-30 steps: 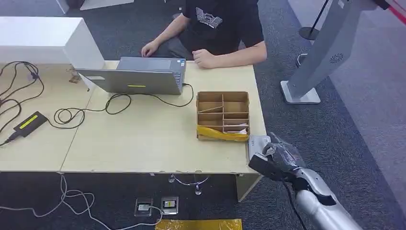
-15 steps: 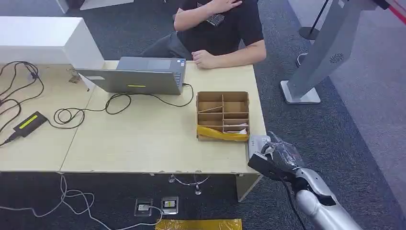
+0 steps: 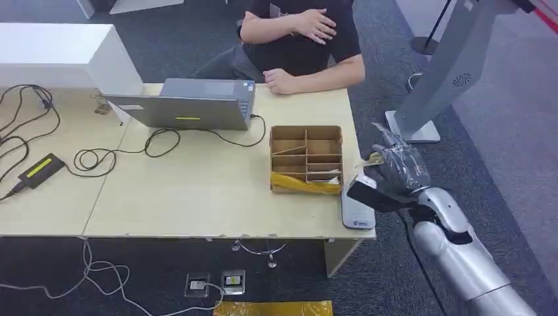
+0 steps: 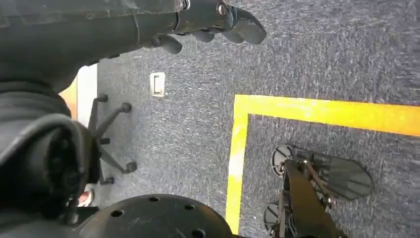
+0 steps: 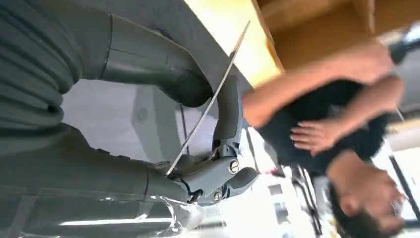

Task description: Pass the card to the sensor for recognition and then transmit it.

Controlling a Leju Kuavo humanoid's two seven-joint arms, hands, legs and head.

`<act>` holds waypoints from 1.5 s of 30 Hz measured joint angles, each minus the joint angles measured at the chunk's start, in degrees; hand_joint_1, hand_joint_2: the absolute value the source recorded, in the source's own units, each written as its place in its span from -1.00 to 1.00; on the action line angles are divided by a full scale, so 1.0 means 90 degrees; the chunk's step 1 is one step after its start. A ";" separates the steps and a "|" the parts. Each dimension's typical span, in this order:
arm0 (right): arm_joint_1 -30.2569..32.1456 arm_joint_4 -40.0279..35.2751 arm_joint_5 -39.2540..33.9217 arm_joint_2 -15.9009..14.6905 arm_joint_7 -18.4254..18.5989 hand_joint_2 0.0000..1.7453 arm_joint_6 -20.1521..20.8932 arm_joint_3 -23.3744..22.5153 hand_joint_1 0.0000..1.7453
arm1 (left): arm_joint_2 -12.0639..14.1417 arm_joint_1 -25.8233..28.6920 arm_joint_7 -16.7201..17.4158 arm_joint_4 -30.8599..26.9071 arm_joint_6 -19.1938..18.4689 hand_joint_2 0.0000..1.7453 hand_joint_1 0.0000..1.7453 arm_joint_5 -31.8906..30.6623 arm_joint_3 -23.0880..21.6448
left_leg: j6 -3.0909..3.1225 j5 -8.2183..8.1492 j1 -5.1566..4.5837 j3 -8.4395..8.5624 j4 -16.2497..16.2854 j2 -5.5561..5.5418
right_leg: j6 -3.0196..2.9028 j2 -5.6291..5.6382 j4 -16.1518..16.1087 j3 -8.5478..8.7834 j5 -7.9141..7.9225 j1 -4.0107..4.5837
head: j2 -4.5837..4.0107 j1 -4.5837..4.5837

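My right hand hovers just off the table's right front corner, above and slightly beyond the flat grey sensor pad lying there. It pinches a thin pale card, seen edge-on in the right wrist view between the thick thumb and the darker fingers. In the head view the card's tip pokes out to the left from between the thumb and fingers. My left hand hangs over the carpet with nothing in it, fingers loosely apart.
A divided cardboard box stands left of the sensor. A laptop, cables and a power brick lie further left. A person sits at the far edge. A grey stand rises on the right.
My right hand has risen and moved away from me with the card, uncovering the sensor pad. The person's hand has left the laptop and now rests on their chest.
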 joint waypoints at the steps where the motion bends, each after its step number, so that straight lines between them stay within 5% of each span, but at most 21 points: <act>1: -0.0162 0.0017 0.0058 0.0043 -0.0060 1.00 0.0002 -0.0017 1.00 | -0.0002 -0.0002 -0.0019 0.0000 -0.0010 -1.00 -1.00 -0.0036 -0.0007 | -0.0001 0.0000 0.0000 0.0001 0.0000 0.0002 | 0.0000 0.0001 0.0000 0.0000 0.0000 0.0000 | 0.0000 -0.0007; 22: -0.1303 0.1615 0.0843 0.1384 -0.0665 1.00 -0.0345 0.0024 1.00 | -0.0056 -0.0019 -0.0211 0.0000 -0.0250 -1.00 -1.00 -0.0311 -0.0158 | -0.0001 0.0000 0.0002 -0.0001 0.0000 -0.0002 | -0.0001 -0.0002 0.0001 -0.0001 0.0000 0.0003 | 0.0000 -0.0003; 45: -0.1479 0.2453 0.1025 0.1734 -0.0612 1.00 -0.0418 0.0024 1.00 | -0.0053 -0.0018 -0.0342 0.0000 -0.0546 -1.00 -1.00 -0.0388 -0.0323 | -0.0001 0.0001 0.0002 -0.0001 0.0000 -0.0002 | -0.0001 -0.0001 0.0000 0.0000 0.0000 0.0003 | 0.0000 -0.0002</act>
